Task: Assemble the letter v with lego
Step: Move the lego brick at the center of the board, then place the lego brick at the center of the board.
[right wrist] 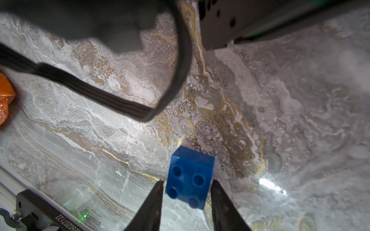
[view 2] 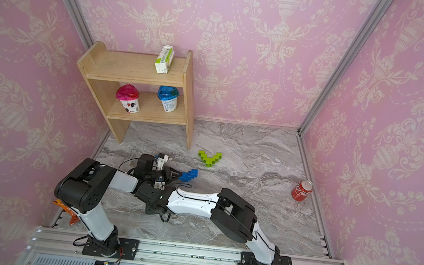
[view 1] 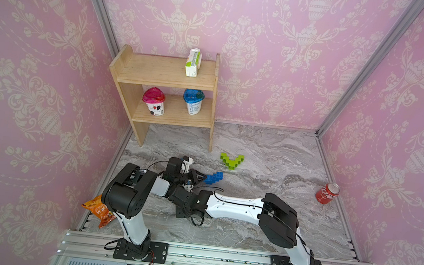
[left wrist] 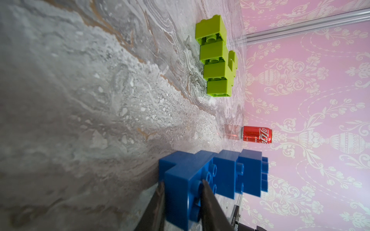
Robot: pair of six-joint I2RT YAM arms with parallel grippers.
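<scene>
Both top views: 1 green lego V [view 1: 232, 161] [view 2: 209, 158] lies flat on the desk [view 1: 271, 150], near the shelf [view 1: 158, 71]. 1 stepped blue lego chain [view 1: 214, 177] sits between the V and the left gripper [view 1: 203, 178], which has the chain's near end. The right arm [view 1: 235, 206] reaches across to just beside the left wrist, and its tips are hidden here. Extras: 2 cups on the lower board, pink-lidded cup [view 1: 153, 102] and blue-lidded cup [view 1: 193, 101]; 1 carton [view 1: 193, 63] on the top board; 1 red can [view 1: 327, 193], well apart from the lego; 1 orange snack bag [view 1: 100, 210] at the desk's near-left edge. Left wrist view: the left gripper [left wrist: 182, 183] is clamped on the chain's end brick. I count four blue bricks in steps, and can't tell whether the chain is resting or lifted. The V beyond shows four bricks in its near arm, with part of the other arm behind. Right wrist view: the right gripper [right wrist: 187, 183] has its jaws apart, straddling 1 single blue lego brick [right wrist: 190, 176] with four studs toward the camera. There is a thin gap on one side; contact on the other is unclear.
</scene>
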